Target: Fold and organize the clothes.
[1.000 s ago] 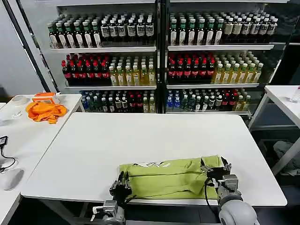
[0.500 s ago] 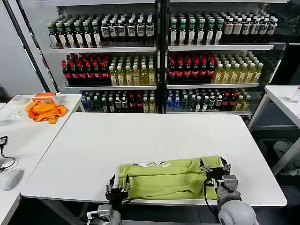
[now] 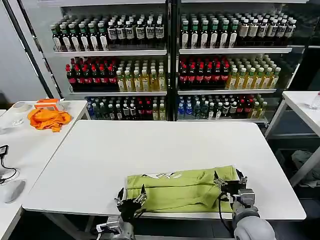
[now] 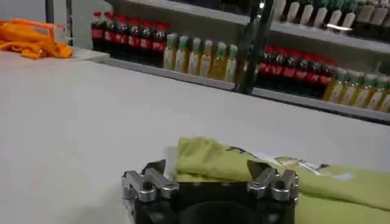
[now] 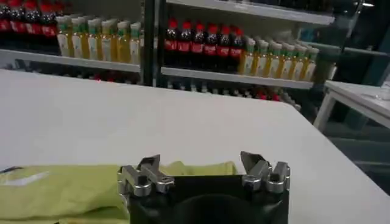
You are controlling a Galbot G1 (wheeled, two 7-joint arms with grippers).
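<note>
- With the shirt folded into a long band, the T-shirt (image 3: 180, 190) lay at 6 o'clock on the tabletop (image 3: 150, 150), close to the near edge, white lettering showing along its far edge.
- Left claw (image 3: 131, 202) sat at the band's 9 o'clock end, fingers spread and released, over the cloth's near corner; from the left wrist view the T-shirt (image 4: 292, 176) edge lay just beyond the spread fingers.
- Right claw (image 3: 229, 184) sat at the 3 o'clock end, also spread and gripping nothing; the right wrist view put the T-shirt (image 5: 79, 189) hem right ahead of the left-hand finger.
- Judgement: band fold looked done; the next fold, end to end, seemed pending.
- To do it well: pinch all layers at one end, not the top ply alone; lift low, carry toward the opposite end, keep edges aligned, avoid dragging the band off the near edge.
- Orange cloth (image 3: 48, 119) at 10 o'clock on the side table, well apart; leave it.
</note>
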